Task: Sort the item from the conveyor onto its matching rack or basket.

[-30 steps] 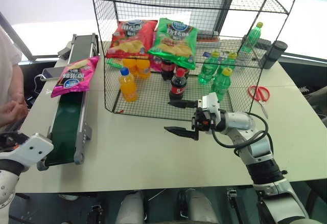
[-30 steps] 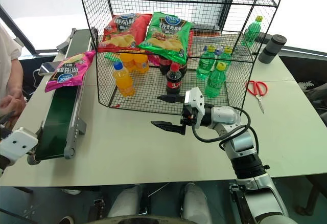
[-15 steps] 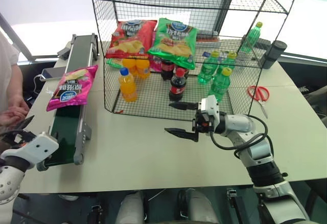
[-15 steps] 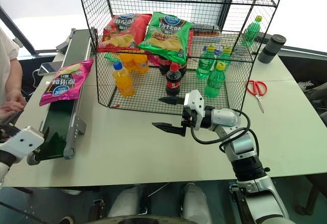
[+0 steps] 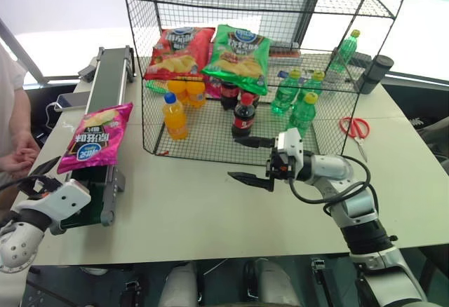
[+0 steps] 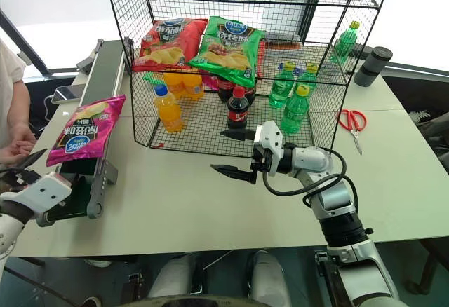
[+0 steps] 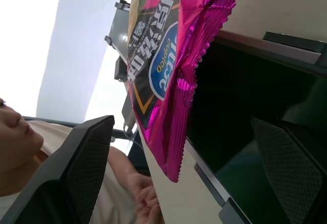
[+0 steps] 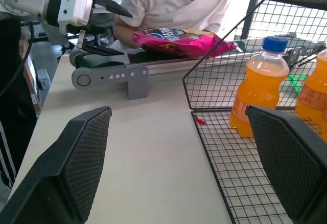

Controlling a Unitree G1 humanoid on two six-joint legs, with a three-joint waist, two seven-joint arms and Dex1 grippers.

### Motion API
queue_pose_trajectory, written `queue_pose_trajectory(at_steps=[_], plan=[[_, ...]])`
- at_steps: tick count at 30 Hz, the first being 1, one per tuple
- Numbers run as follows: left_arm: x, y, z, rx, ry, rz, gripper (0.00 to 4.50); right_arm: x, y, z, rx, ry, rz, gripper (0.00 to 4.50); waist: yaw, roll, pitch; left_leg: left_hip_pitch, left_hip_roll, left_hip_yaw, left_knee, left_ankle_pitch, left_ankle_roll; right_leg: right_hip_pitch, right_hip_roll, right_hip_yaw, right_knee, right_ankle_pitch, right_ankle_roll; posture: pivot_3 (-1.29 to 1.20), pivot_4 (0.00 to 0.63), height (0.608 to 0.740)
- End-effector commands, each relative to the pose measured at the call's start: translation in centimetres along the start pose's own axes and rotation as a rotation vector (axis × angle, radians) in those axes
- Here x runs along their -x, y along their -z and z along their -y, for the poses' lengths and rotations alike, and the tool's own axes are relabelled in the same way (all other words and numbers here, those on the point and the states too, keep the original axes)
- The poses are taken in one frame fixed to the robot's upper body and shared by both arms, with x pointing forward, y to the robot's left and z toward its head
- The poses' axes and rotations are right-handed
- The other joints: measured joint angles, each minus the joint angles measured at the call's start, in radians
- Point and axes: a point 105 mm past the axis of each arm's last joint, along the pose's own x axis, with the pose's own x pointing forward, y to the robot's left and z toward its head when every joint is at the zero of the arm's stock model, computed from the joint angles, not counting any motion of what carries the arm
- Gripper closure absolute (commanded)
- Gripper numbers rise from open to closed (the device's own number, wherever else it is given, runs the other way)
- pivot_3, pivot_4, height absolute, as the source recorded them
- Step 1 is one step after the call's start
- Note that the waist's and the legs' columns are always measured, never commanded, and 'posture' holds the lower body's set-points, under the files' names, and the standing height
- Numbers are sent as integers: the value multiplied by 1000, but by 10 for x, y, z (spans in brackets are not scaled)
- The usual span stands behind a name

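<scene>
Nearest the table's front left corner, the left gripper (image 5: 43, 172) hovers with its two black fingers spread wide and nothing between them, pointing toward the near end of the conveyor (image 5: 105, 121). Just beyond it, the magenta-pink chip bag (image 5: 92, 137) lies on the dark-green belt close to that near end, overhanging the left rail toward the table's left edge; the left wrist view shows the bag's crimped edge (image 7: 180, 109) apart from both fingers. The step in hand is judged to be the approach for the pickup: the bag is not yet grasped.

Toward the middle of the table, the right gripper (image 5: 251, 160) hangs just in front of the black wire-grid rack (image 5: 280, 76), pointing toward the conveyor, its fingers likewise parted and empty.

Farther back, the rack's lower tier holds an orange drink bottle (image 5: 174, 116), a cola bottle (image 5: 243, 117) and green bottles (image 5: 303, 114); the middle tier carries a red chip bag (image 5: 179, 51) and a green chip bag (image 5: 240, 55). Red-handled scissors (image 5: 356, 130) lie near the table's right edge. A person in a white shirt (image 8: 176, 1) stands beside the table's left edge.

The next move likely calls for the left gripper to close on the bag's near edge, then carry it to the chip-bag tier.
</scene>
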Motion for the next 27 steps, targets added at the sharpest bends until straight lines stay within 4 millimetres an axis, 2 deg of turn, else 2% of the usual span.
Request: queue_pose_trajectory(at_steps=[1, 15, 18, 21, 24, 26, 27], plan=[[-4, -7, -9, -22, -30, 33, 0, 1, -11, 3, 65, 4, 11, 116, 0, 0, 0, 0, 0, 0, 0, 0, 0, 0, 0, 0, 0, 0, 0, 0, 150, 740], [-13, -10, -4, -12, -8, 53, 0, 4, -8, 4, 81, 16, -12, 116, 0, 0, 0, 0, 0, 1, 0, 0, 0, 1, 0, 0, 0, 0, 0, 0, 150, 740], [-14, -13, -1, 5, 14, 69, 818, 4, -7, 2, 84, 13, -18, 0, 0, 0, 0, 0, 0, 1, 0, 0, 0, 1, 0, 0, 0, 0, 0, 0, 150, 740], [-15, -14, -3, -2, 6, 77, 2182, 3, -7, 2, 87, 13, -16, 0, 0, -1, 0, 0, 0, 1, 0, 0, 0, 1, 0, 0, 0, 0, 0, 0, 150, 740], [-17, -15, -4, -1, 3, 83, 3827, 3, -8, 2, 90, 15, -17, 0, 0, 0, 0, 0, 0, 1, 0, 0, 0, 1, 0, 0, 0, 0, 0, 0, 150, 740], [-17, -16, -5, 3, -6, 87, 4364, 2, -8, 4, 93, 18, -18, 0, 0, 0, 0, 0, 0, 1, 0, 0, 0, 1, 0, 0, 1, 0, 0, 0, 150, 740], [-18, -16, -6, 20, -15, 87, 4364, 2, -7, 4, 96, 17, -22, 0, 0, -1, 0, 0, 0, 1, 0, 0, 0, 1, 0, 0, 1, 0, 0, 0, 150, 740]])
